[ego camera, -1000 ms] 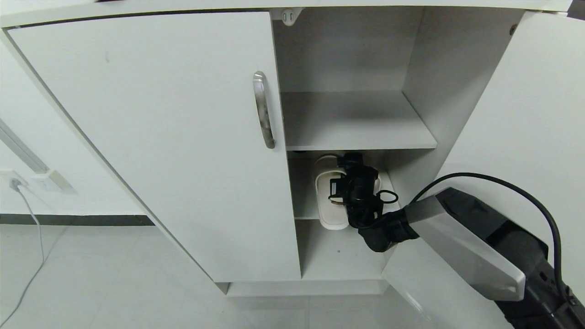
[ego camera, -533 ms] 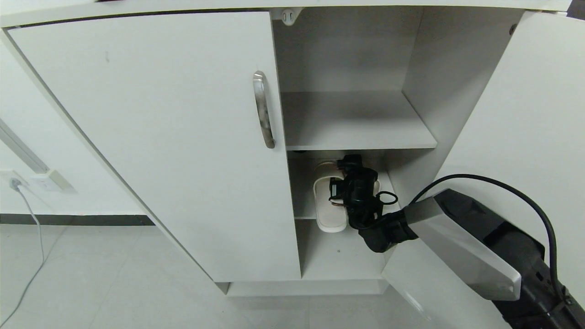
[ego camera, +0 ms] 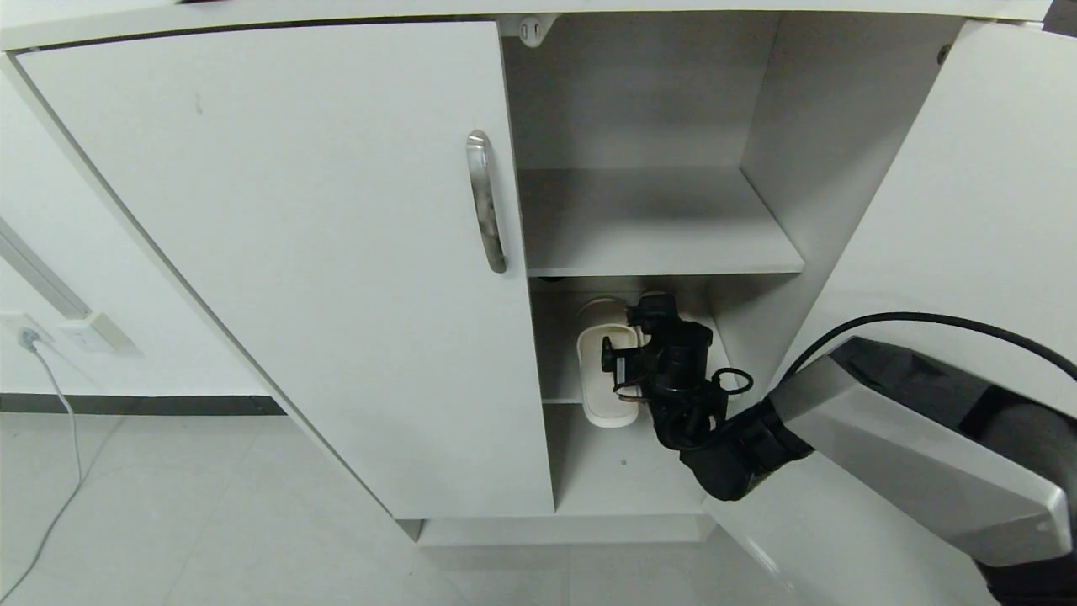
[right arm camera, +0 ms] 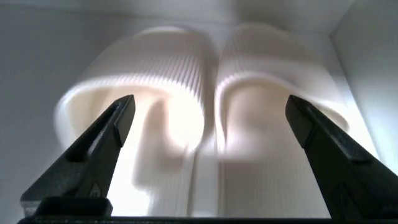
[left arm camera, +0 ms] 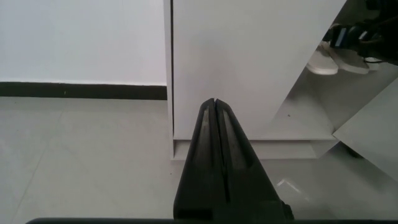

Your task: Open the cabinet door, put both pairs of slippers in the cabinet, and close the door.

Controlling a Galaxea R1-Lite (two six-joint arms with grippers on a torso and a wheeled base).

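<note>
Here the white cabinet (ego camera: 791,126) is standing with its right door (ego camera: 968,210) swung wide and its left door (ego camera: 294,252) sitting shut, the metal handle (ego camera: 486,202) running upright along that door's inner edge. Inside, the upper shelf (ego camera: 648,219) is lying bare, and the lower shelf (ego camera: 557,370) is carrying one pair of white slippers (ego camera: 602,379) toward its right side. The heel end appears to be hanging a little over the shelf's front edge. In the right wrist view the two slippers are lying side by side and touching, toes pointing into the cabinet.

The right gripper (right arm camera: 208,118) is hovering just over them at the shelf's front edge, its fingers spread wide apart and gripping nothing, one to each outer side of the pair. The left gripper (left arm camera: 214,102) is hanging low before the bottom corner of the shut door, its fingers pressed together.

The slippers are looking like moulded foam with ribbed straps, so they are probably light, soft and springy, squashing under a squeeze rather than slipping. Taking hold across both straps, or pinching the two touching inner edges together, is likely the surest way to shift them as a pair.
</note>
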